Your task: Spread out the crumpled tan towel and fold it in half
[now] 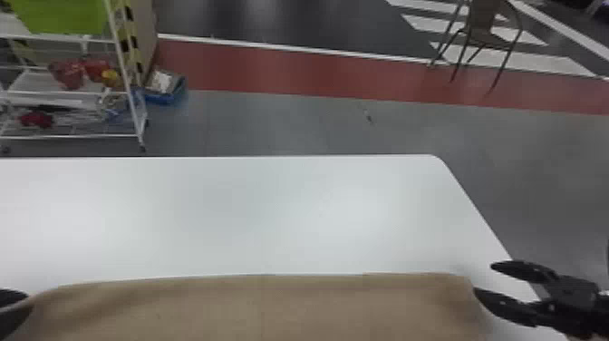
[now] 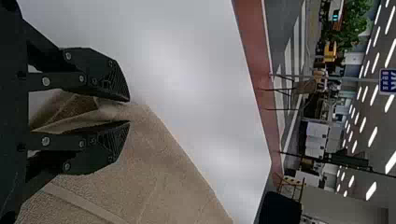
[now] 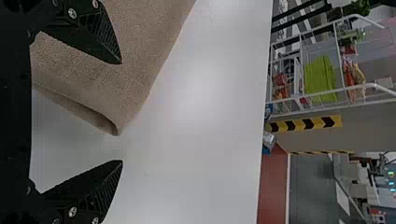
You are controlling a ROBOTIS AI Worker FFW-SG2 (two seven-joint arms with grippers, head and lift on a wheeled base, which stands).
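Tan fabric towel point(image 1: 253, 308) lies across the bottom of the head view, running from the lower left corner towards the lower right, its far edge nearly straight, on a white tabletop point(image 1: 272, 217). At the lower left of that view, the left gripper point(image 1: 30, 301) is near the towel's corner. In the left wrist view, the left gripper point(image 2: 129, 111) has its jaws nearly together, with no cloth pinched in the narrow gap.

At the lower right of the head view is the right gripper point(image 1: 484, 278), near the towel's other far corner. In the right wrist view, the right gripper point(image 3: 122, 112) has its jaws wide apart and grips nothing; one finger overlaps the cloth, the other is over bare tabletop, and a curled corner lies between them.

A white wire rack point(image 1: 132, 102) stands at the upper left of the head view, a chair point(image 1: 482, 22) at the upper right.
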